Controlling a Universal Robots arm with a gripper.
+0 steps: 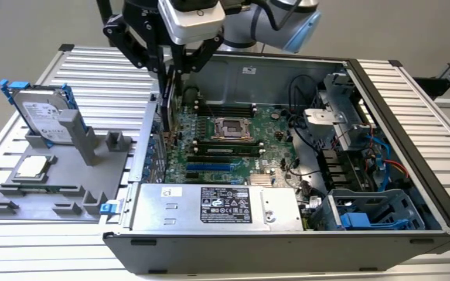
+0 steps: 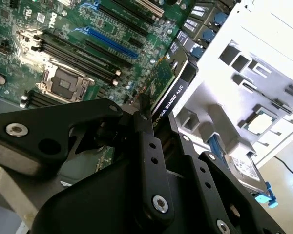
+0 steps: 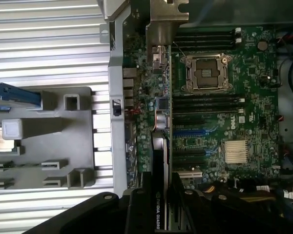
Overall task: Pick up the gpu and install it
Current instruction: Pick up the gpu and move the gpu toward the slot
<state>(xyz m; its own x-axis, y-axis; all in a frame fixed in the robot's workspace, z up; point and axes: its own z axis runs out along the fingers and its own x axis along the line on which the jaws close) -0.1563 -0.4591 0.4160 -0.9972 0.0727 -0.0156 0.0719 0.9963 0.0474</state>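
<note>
Pincer (image 1: 167, 73) closed on the gpu (image 1: 166, 108), black fingers (image 2: 145, 131) clamped on both faces of the card in both wrist views. Gpu (image 2: 167, 83) held on edge, upright, long side running along the board (image 1: 233, 146). It hangs above the open case (image 1: 412, 175), over the board's edge on the exterior view's left, just beside the case wall there. Its lower edge touches no slot. In the first wrist view the gpu (image 3: 157, 161) lines up near the blue slot (image 3: 188, 130). Empty socket (image 1: 231, 129) mid-board, near the card. Silver power supply (image 1: 209, 205) along the near wall. Outside the case, on the ribbed surface (image 1: 92, 70), a grey holder (image 1: 61, 175) carries a hard drive (image 1: 45, 117) standing upright and a processor (image 1: 33, 167) lying flat.
</note>
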